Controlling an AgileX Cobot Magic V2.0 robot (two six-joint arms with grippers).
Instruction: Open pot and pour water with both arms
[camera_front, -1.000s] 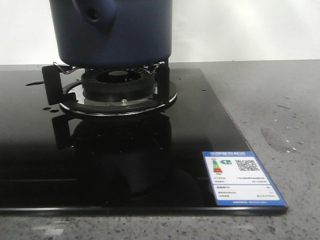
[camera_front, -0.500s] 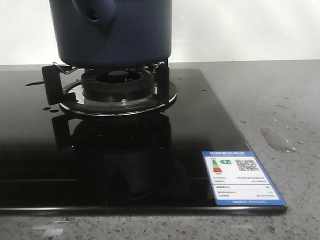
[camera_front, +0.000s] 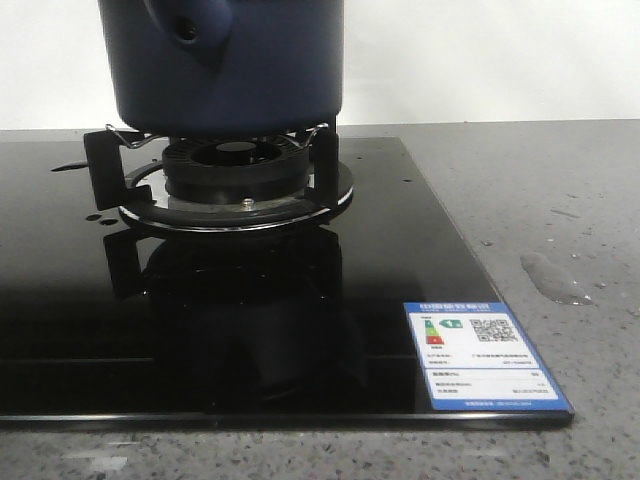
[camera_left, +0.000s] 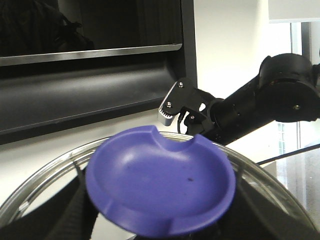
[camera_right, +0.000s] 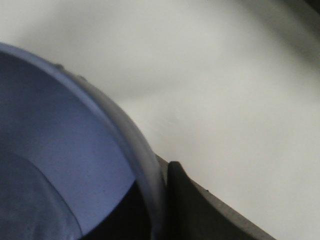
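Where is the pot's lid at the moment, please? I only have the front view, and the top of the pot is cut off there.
Observer: The left wrist view shows a glass lid with a blue knob right in front of the camera, facing a wall and a dark shelf.
Operator: Thank you. Is the left tool closed on it?
Observer: I cannot tell, because the knob hides its fingertips. The right arm shows beyond the lid.
Operator: What does the right wrist view show?
Observer: It shows the blurred rim of a lighter blue bowl, very close, against a white wall.
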